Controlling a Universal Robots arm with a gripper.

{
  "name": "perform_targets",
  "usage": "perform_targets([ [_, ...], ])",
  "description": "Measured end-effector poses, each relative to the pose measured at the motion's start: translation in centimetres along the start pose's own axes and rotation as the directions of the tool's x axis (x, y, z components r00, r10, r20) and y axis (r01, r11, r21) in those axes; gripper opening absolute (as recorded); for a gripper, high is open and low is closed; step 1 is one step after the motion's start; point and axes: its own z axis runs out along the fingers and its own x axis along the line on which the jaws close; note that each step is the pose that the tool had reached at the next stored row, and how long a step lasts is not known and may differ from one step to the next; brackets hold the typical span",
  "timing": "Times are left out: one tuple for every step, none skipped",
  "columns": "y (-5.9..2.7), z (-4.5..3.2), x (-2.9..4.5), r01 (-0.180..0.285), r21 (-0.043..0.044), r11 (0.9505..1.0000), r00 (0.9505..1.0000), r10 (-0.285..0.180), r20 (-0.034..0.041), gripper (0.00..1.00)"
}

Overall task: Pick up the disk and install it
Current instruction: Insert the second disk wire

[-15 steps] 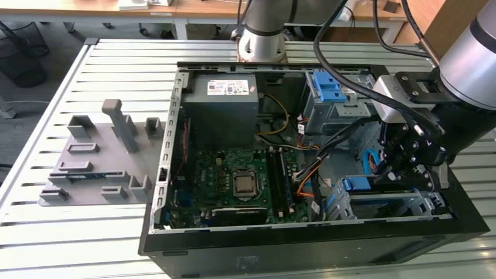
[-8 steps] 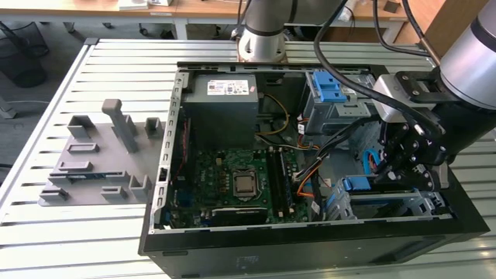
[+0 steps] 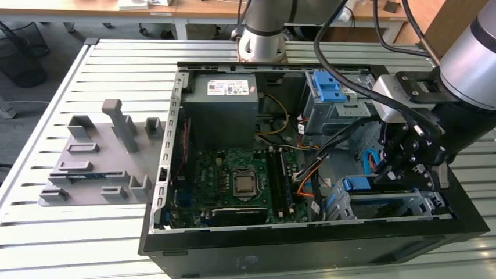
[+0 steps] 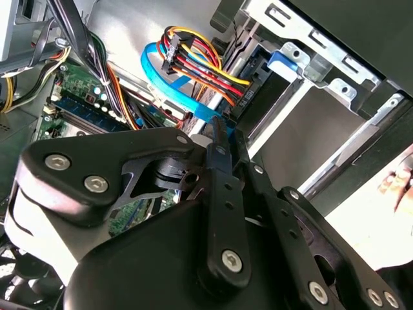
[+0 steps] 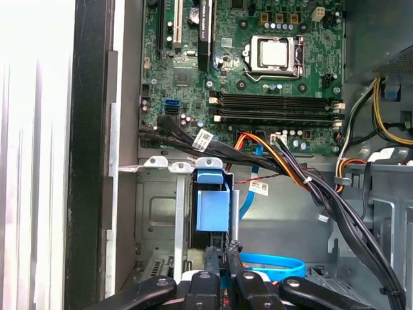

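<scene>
Just beyond gripper (image 5: pixel 222 253) tips, disk (image 5: pixel 212 208) in bay

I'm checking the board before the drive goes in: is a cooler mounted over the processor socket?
No. In the first wrist view the processor socket on the motherboard lies bare, its metal top uncovered.

We see a slatted grey metal surface (image 3: pixel 46 238) under bright, even light. Behind it stand wooden desks (image 3: pixel 194 9) on pale legs, and a dark wastebasket (image 3: pixel 22 55) sits on the grey floor (image 3: pixel 23 125).
</scene>
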Motion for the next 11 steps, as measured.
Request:
perform_targets([
  [0.0,0.02,0.0,0.0,0.0,1.0,1.0,0.0,0.0,0.17],
  [0.0,0.03,0.0,0.0,0.0,1.0,1.0,0.0,0.0,0.17],
  [0.0,0.04,0.0,0.0,0.0,1.0,1.0,0.0,0.0004,0.17],
  [0.0,0.04,0.0,0.0,0.0,1.0,1.0,0.0,0.0006,0.17],
  [0.0,0.06,0.01,0.0,0.0,1.0,1.0,0.0,0.001,0.17],
  [0.0,0.06,0.0,0.0,0.0,1.0,1.0,0.0,0.0011,0.17],
  [0.0,0.06,0.0,0.0,0.0,1.0,1.0,0.0,0.0011,0.17],
  [0.0,0.06,0.0,0.0,0.0,1.0,1.0,0.0,0.0011,0.17],
  [0.0,0.06,0.0,0.0,0.0,1.0,1.0,0.0,0.0012,0.17],
  [0.0,0.06,0.0,0.0,0.0,1.0,1.0,0.0,0.0012,0.17],
  [0.0,0.05,0.0,0.0,0.0,1.0,1.0,0.0,0.0014,0.17],
])
